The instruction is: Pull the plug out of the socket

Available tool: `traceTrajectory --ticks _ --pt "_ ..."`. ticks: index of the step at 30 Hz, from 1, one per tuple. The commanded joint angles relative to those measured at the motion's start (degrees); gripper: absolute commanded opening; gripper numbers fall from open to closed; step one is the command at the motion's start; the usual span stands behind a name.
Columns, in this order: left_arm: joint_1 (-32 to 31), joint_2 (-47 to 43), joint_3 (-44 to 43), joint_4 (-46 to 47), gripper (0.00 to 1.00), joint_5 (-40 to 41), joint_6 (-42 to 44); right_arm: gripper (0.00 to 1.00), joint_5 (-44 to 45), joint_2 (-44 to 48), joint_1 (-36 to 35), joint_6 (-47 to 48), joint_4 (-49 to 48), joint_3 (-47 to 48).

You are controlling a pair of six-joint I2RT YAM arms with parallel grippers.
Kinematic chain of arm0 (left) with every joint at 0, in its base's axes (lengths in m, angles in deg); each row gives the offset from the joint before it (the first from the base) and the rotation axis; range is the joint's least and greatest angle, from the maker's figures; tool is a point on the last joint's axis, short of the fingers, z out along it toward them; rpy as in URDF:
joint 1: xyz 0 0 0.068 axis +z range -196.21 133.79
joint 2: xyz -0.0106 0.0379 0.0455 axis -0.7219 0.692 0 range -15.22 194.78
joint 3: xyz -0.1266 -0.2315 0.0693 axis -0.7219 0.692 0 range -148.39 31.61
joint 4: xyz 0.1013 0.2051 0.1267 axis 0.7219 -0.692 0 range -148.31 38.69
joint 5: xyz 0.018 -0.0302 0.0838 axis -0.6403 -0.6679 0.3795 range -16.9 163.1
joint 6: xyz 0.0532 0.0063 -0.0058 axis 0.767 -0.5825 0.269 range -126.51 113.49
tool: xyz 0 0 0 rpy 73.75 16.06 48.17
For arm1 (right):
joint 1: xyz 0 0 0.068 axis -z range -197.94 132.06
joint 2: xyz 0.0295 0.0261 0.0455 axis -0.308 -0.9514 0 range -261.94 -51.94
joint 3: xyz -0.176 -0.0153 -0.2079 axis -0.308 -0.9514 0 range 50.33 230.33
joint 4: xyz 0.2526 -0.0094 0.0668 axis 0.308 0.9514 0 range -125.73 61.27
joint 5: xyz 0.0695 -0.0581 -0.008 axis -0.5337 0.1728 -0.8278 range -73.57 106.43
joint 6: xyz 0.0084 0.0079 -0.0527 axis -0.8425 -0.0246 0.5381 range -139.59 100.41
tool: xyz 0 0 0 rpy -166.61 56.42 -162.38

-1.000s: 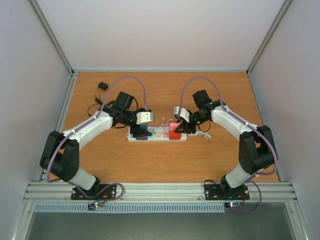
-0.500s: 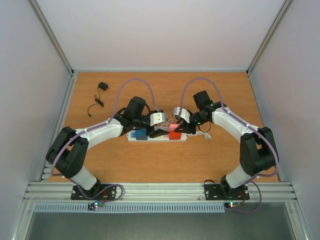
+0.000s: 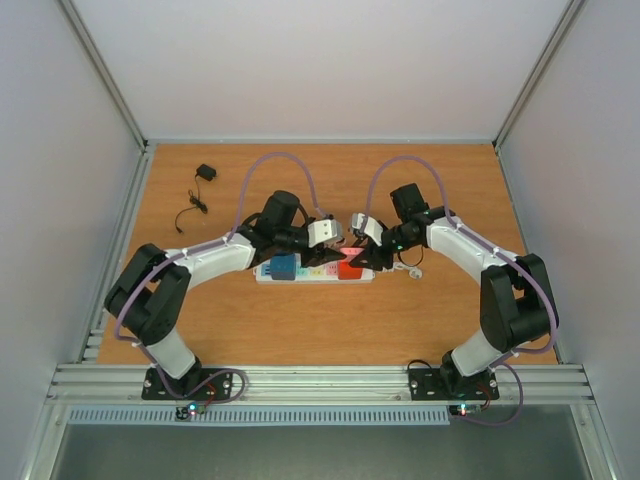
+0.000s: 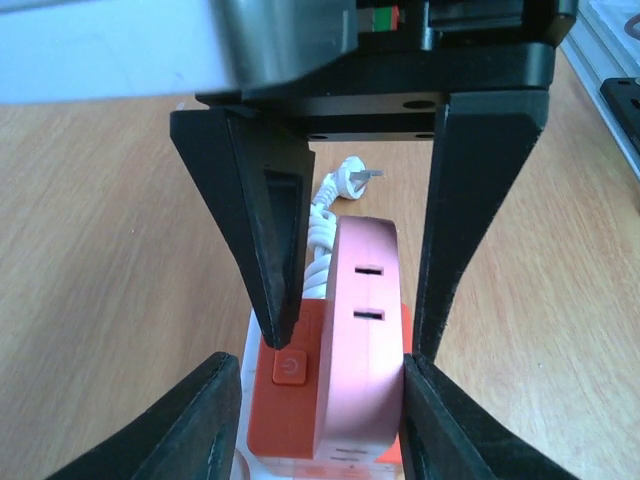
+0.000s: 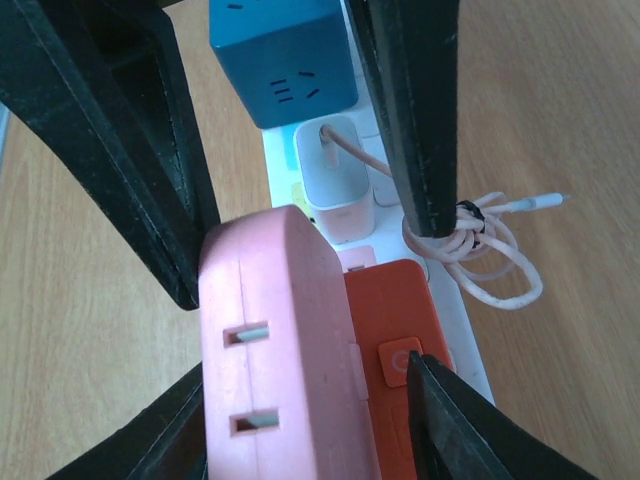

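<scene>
Left claw (image 4: 322, 368) part open, plug (image 4: 365, 320) between its fingers, one side slack. Right claw (image 5: 308, 368) flanks same plug; clamped or not, cannot tell.

Finish of the socket (image 3: 316, 270): smooth white plastic. On the socket, pink plug (image 4: 365, 320), orange block (image 4: 285, 410) and blue cube (image 5: 285, 55): smooth matt plastic. Above the socket, left gripper fingers (image 4: 190, 425): matt black plastic. Under the socket, table (image 4: 100, 260): smooth wood-grain laminate, low sheen

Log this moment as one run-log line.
phase: pre-pull | left gripper: straddles pink plug | right gripper: straddles it from opposite end | contact: unclear | plug: on socket
</scene>
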Motion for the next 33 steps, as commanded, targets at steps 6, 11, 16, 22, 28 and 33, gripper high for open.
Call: traceTrajectory --ticks 6,11,16,22,28,33 --pt "-0.53 2.74 -2.71 4.67 0.39 -1.56 -1.25 0.49 -2.67 0.18 0.45 -1.79 -5.59 -3.9" --pt "-0.68 3.36 -2.87 3.84 0.34 -2.28 -0.93 0.48 -2.56 -0.67 0.79 -2.3 -6.87 -4.79" --pt "-0.85 3.47 -3.84 2.76 0.23 -1.98 -0.48 0.47 -2.08 -1.66 1.42 -1.84 -7.07 -5.22" --pt "-0.92 1.6 -3.7 5.69 0.16 -3.18 -3.64 0.47 -1.21 -2.02 1.72 0.35 -6.03 -5.91" --pt "-0.92 0.85 -4.3 6.36 0.07 -4.54 -6.49 0.47 -0.13 -2.17 1.67 1.74 -5.51 -6.88" --pt "-0.92 0.26 -4.25 5.96 0.01 -5.21 -6.05 0.47 0.2 -2.33 1.71 2.09 -5.29 -6.98"
